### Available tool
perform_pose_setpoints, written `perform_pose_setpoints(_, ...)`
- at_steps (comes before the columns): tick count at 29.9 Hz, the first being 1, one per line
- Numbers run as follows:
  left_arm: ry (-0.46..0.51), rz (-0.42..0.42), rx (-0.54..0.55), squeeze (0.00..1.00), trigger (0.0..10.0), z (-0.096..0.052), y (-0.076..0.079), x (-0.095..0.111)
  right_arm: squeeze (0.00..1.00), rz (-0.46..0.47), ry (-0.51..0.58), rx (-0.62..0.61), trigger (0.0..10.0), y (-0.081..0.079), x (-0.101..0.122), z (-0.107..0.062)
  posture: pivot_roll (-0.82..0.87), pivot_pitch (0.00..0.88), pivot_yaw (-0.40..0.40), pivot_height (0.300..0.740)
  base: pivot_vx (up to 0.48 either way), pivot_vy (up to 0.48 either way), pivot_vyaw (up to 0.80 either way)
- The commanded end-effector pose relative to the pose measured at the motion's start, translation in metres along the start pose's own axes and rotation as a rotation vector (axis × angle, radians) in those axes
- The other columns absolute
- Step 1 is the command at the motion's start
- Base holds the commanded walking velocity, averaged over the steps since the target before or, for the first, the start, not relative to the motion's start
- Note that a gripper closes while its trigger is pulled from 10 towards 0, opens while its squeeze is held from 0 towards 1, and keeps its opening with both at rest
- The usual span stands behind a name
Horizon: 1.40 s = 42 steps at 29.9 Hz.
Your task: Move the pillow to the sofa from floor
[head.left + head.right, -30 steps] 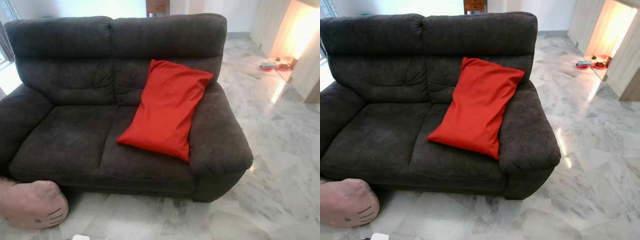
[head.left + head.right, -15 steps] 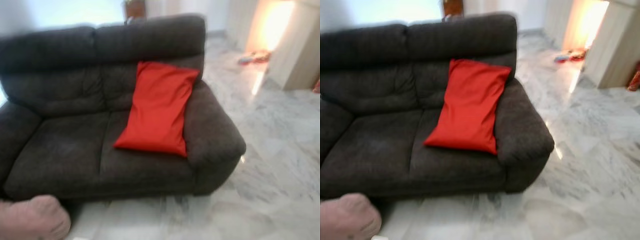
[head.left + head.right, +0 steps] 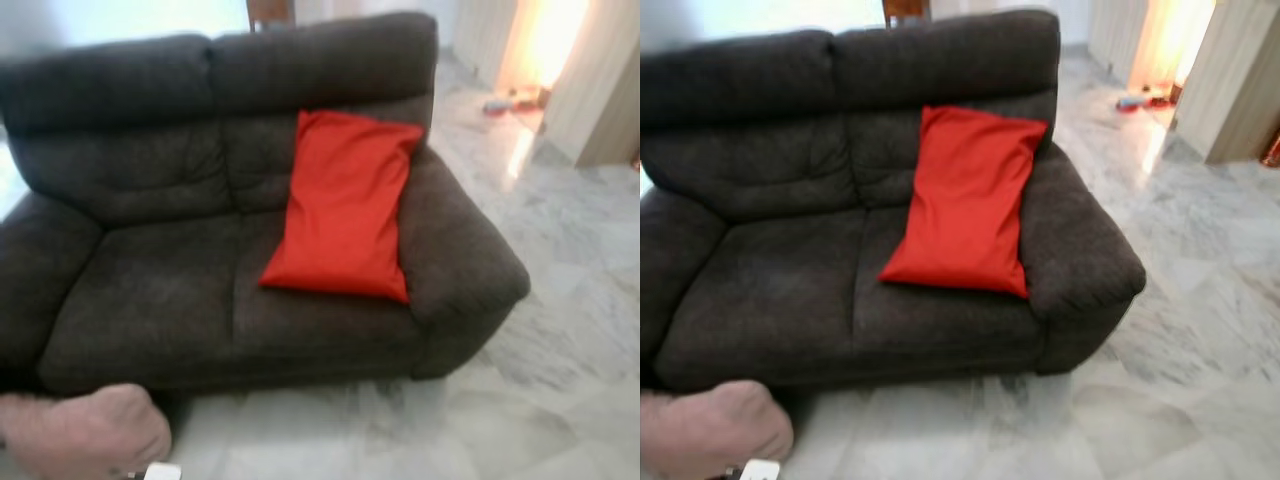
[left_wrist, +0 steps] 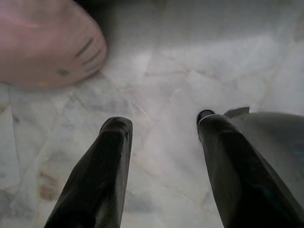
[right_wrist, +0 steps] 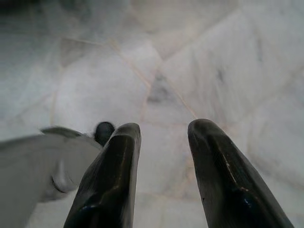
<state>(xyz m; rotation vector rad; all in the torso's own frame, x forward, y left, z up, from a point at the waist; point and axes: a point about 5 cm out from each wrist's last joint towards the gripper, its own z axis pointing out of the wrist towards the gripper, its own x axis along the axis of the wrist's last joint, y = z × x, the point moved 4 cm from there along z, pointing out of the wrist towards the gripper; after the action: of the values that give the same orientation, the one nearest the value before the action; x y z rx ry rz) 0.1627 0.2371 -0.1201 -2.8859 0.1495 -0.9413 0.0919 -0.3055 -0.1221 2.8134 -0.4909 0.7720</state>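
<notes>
Down at the far left, on the marble floor (image 3: pixel 1200 330) just in front of the sofa's left corner: a pink plush pillow (image 3: pixel 85 435) with stitched whiskers (clear in the left wrist view (image 4: pixel 45 42)). Hanging above the tiles close to that pillow and touching nothing: the left gripper (image 4: pixel 164 123), fingers spread apart. Further right, a dark grey two-seat sofa (image 3: pixel 150 290), with a red pillow (image 3: pixel 345 205) propped upright on its right seat, leaning against the backrest and right armrest. Over bare marble, the right gripper (image 5: pixel 164 130), fingers likewise parted and holding nothing. At the far right, pale wood cabinet panels (image 3: pixel 1240 90) and a warm glow beyond.
</notes>
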Motion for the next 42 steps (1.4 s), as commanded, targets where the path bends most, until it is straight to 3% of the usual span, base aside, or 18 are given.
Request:
perform_pose_setpoints(1, -0.045, -0.003, 0.021, 0.00, 10.0, -0.0042, -0.0084, -0.0135, 0.00, 0.001, 0.000, 0.009, 10.0, -0.0029, -0.0018, -0.0001, -0.05, 0.030, 0.048, 0.740, 0.000, 0.364, 0.00)
perform_pose_setpoints(35, -0.035, -0.004, 0.018, 0.00, 10.0, -0.0027, -0.0109, -0.0076, 0.00, -0.032, 0.017, 0.037, 10.0, -0.0088, 0.0044, 0.0017, -0.03, 0.043, 0.056, 0.740, 0.000, 0.361, 0.00)
perform_pose_setpoints(42, -0.035, -0.003, 0.017, 0.00, 10.0, -0.0027, -0.0106, -0.0077, 0.00, -0.003, 0.017, 0.027, 10.0, -0.0080, 0.0033, 0.0015, -0.04, 0.043, 0.054, 0.740, -0.103, 0.357, 0.46)
